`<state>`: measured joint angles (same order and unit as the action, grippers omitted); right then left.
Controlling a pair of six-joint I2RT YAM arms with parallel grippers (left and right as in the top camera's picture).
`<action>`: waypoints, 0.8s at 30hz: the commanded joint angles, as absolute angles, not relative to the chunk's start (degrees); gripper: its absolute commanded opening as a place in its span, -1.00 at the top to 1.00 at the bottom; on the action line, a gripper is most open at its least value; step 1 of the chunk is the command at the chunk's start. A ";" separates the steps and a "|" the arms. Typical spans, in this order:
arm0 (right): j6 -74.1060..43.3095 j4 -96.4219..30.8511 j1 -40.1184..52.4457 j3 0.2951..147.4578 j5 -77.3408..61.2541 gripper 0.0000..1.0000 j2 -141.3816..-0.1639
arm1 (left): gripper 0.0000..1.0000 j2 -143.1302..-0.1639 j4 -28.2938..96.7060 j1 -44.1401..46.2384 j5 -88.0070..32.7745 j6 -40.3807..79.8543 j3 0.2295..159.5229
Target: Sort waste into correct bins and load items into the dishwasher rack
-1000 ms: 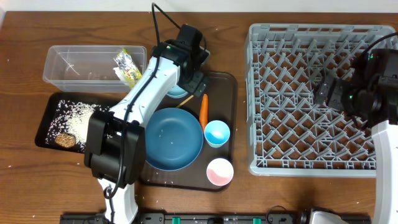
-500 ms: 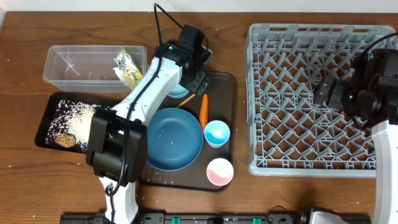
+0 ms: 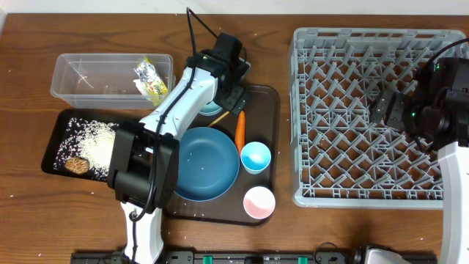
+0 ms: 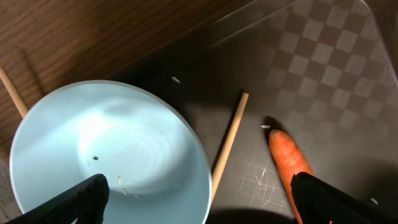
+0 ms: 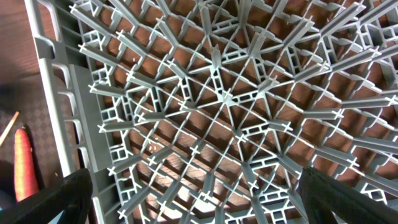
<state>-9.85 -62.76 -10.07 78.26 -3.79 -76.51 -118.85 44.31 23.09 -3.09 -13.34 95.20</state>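
Observation:
My left gripper (image 3: 229, 95) (image 4: 202, 199) is open and empty, low over the back of the dark brown serving tray (image 3: 270, 99). Between its fingers lie the light blue bowl's rim (image 4: 106, 155), one wooden chopstick (image 4: 229, 140) and the orange carrot (image 4: 289, 162) (image 3: 239, 126). A second chopstick (image 4: 12, 93) pokes out left of the bowl. The dark blue plate (image 3: 205, 163), light blue cup (image 3: 256, 157) and pink cup (image 3: 259, 202) sit on the same tray. My right gripper (image 3: 382, 110) (image 5: 199, 199) is open and empty above the grey dishwasher rack (image 3: 370, 194) (image 5: 217, 93). No paper wad shows.
The clear tub (image 3: 80, 73) at back left holds the yellow-green wrapper (image 3: 150, 79). The black tray (image 3: 55, 136) in front of it holds white rice (image 3: 94, 141) and the brown lump (image 3: 75, 165). The carrot also shows in the right wrist view (image 5: 23, 165).
My left gripper has moved down slightly over the bowl and carrot. The right arm has not moved.

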 commanded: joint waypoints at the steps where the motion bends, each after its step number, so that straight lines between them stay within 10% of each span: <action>1: -9.80 -62.78 -10.44 78.85 -3.22 -0.98 -76.18 | -0.89 -119.63 44.27 23.11 -3.84 -12.32 94.70; 24: -8.12 -50.92 -6.94 78.87 -16.56 -0.98 -76.18 | -0.89 -104.31 53.47 15.27 -3.22 -0.64 100.86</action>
<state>-8.51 -51.88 -8.62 78.26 -14.52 -76.51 -104.97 52.73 16.43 -3.05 -3.22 100.18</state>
